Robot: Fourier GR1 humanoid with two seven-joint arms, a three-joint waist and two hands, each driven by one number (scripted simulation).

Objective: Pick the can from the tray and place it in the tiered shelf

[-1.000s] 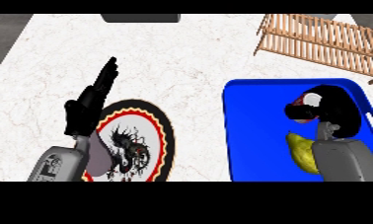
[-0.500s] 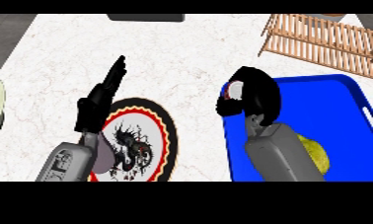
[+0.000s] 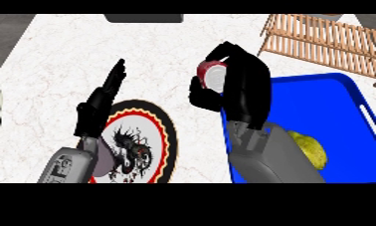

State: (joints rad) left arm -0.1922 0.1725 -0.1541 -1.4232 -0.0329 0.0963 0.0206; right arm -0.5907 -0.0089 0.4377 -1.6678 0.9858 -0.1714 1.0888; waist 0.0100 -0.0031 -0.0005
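My right hand point(image 3: 241, 86) is curled round the can point(image 3: 213, 74), a red can with a pale end showing between thumb and fingers. It is held in the air above the white counter, just left of the blue tray point(image 3: 330, 101). The wooden tiered shelf point(image 3: 323, 42) stands at the back right, apart from the hand. My left hand point(image 3: 99, 105) rests open at the left, fingers straight and pointing away, above a decorated plate point(image 3: 140, 143).
A yellow fruit point(image 3: 310, 148) lies in the tray beside my right forearm. The plate with red, black and yellow rim sits at the front left. A dark object point(image 3: 143, 18) sits at the counter's far edge.
My right hand has lifted out of the tray with the can and moved left and away over the counter. The left hand has barely shifted.
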